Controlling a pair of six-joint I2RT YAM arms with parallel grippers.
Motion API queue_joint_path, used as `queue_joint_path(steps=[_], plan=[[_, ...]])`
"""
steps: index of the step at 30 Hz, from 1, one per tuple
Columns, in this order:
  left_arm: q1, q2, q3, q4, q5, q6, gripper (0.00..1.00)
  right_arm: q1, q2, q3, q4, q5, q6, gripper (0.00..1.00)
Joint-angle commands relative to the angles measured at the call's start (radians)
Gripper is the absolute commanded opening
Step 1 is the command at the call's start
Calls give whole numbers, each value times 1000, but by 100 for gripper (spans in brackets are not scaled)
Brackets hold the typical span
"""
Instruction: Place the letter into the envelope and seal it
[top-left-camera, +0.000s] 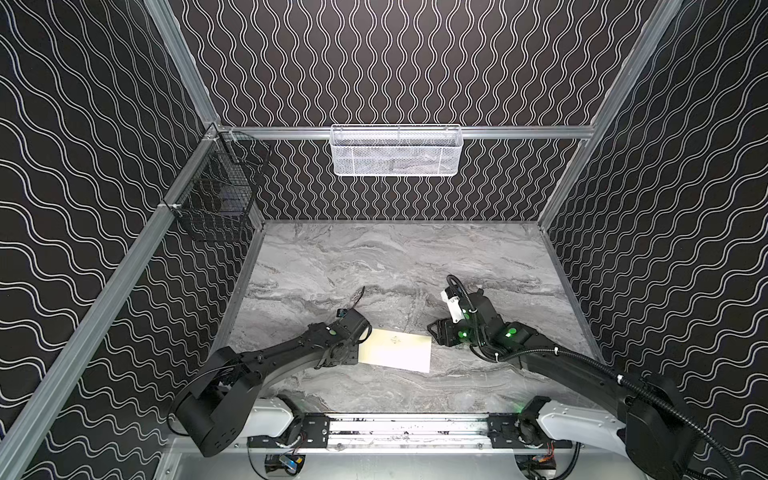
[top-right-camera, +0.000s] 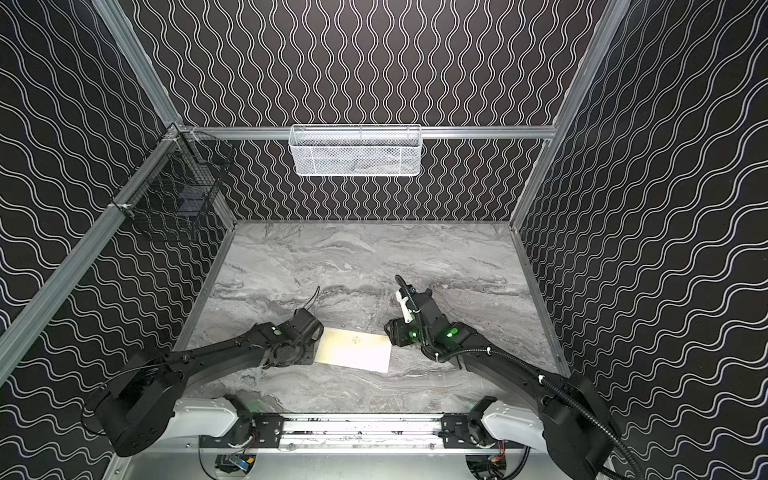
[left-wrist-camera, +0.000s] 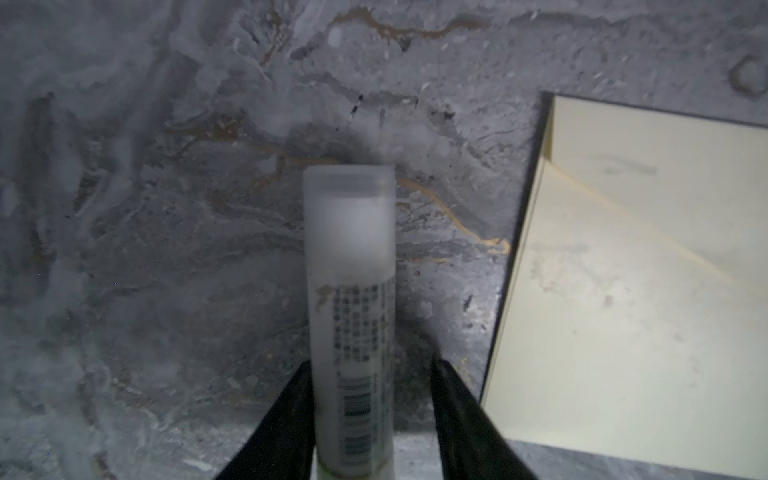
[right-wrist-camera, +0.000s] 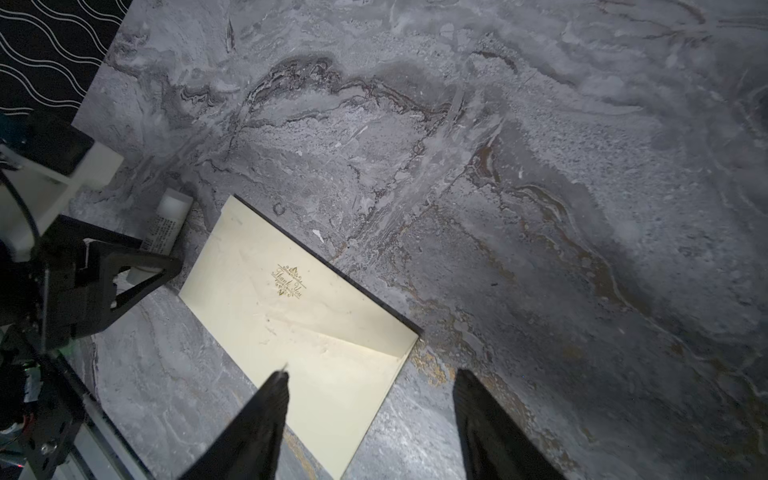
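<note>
The cream envelope (top-left-camera: 395, 347) (top-right-camera: 353, 349) lies flat on the marble table with its flap folded down and a small gold emblem (right-wrist-camera: 289, 281) facing up. The letter is out of view. A white labelled stick (left-wrist-camera: 349, 266) (right-wrist-camera: 166, 224) lies on the table beside the envelope's left end. My left gripper (left-wrist-camera: 370, 363) stands open around the stick's lower end. One finger touches the stick and a gap shows at the other. My right gripper (right-wrist-camera: 372, 374) (top-left-camera: 436, 332) hovers open over the envelope's right corner with nothing between its fingers.
A white mesh basket (top-left-camera: 397, 151) hangs on the back wall and a black wire basket (top-left-camera: 216, 195) on the left wall. Patterned walls close in three sides of the table. A metal rail (top-left-camera: 407, 428) runs along the front edge.
</note>
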Motion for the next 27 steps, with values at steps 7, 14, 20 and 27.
queue_joint_path(steps=[7, 14, 20, 27], plan=[[-1, -24, -7, 17, -4, -7, 50, 1, -20, 17, -16, 5, -7, 65], [-1, -56, -19, 24, -17, -10, 63, 0, -35, 23, -25, 12, -5, 67], [0, -115, -30, 19, -40, -13, 77, -5, -55, 36, -24, 58, -31, 70], [0, -162, -28, 25, -61, 1, 83, -10, -70, 58, -21, 100, -63, 73]])
